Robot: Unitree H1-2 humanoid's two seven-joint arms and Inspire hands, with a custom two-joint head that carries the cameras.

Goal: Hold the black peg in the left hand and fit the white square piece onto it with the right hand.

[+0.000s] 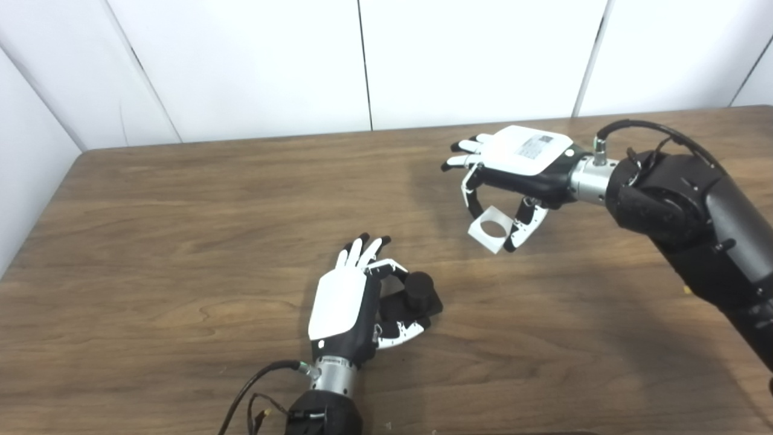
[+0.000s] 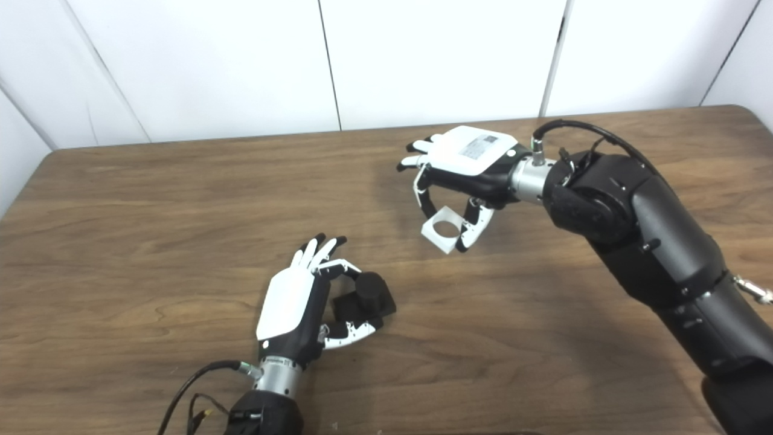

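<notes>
left hand: we have our left hand (image 1: 347,314) near the middle of the bench's front edge, fingers (image 1: 386,267) curled around the black peg (image 1: 416,293), thumb under its flat base. Firm hold as far as we can see.
black peg: square black base with a round post, post tilted up and toward the right. Base looks low, at or just above the bench (image 1: 181,241); we can't tell if it touches.
right hand: our right hand (image 2: 468,166) is raised over the right half of the bench, toward the back edge, palm down. Fingers pinch the white square piece (image 2: 444,229) by two opposite edges; the rest are spread loosely.
white square piece: hangs below the right hand, clear of the bench, round hole open and facing roughly toward us. Well apart from the peg.
step: both parts grasped, we judge we're at approach, mating not yet begun.
next: bring the piece down and left toward the post, tilt it so the hole axis lines up with the post, then slide on.
risk: thin pinch on the piece, it could twist on contact; post tilt needs matching.
</notes>
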